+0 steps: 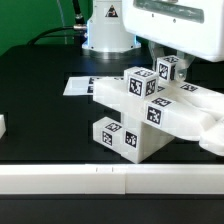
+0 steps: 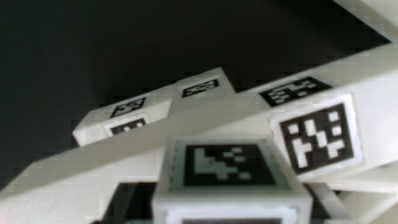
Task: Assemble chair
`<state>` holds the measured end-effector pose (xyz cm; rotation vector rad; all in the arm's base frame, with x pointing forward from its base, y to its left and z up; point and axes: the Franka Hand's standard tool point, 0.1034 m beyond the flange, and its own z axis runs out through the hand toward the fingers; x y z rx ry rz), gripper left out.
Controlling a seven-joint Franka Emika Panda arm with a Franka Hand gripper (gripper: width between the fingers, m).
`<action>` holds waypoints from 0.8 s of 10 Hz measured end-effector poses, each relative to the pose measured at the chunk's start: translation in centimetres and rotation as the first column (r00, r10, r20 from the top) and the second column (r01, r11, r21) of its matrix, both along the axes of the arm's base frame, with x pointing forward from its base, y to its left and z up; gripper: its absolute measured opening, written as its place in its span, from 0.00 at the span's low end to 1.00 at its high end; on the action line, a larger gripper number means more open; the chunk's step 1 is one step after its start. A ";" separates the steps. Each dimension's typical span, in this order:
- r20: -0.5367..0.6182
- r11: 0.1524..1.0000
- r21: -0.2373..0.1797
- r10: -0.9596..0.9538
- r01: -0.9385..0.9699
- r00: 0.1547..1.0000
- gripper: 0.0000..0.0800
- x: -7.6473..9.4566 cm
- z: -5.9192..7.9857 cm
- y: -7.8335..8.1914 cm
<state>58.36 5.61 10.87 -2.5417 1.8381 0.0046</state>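
Gripper (image 1: 172, 78) looks clamped on a tagged white block (image 1: 170, 70) sitting on top of the half-built chair (image 1: 148, 112), mid-table, in front of the marker board (image 1: 82, 86). I'd keep that block square and press it home gently. The arm drops in from above, wrist nearly vertical.

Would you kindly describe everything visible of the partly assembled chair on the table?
The chair is a cluster of matte white, blocky, plastic-looking parts bearing black-and-white square tags. A flat slab lies tilted across a tagged block beneath it, with more tagged blocks stacked on top. It sits on the black table, toward the exterior view's right, just in front of the marker board. The end effector comes down onto its topmost block; it grips the block.
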 end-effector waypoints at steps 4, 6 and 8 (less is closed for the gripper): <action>0.010 0.941 0.058 -0.335 0.334 0.942 0.34 0.1 0.0 0.8; 0.008 0.944 0.056 -0.326 0.326 0.945 0.59 0.1 -0.2 0.8; -0.007 0.964 0.053 -0.260 0.260 0.966 0.77 0.0 -0.3 1.0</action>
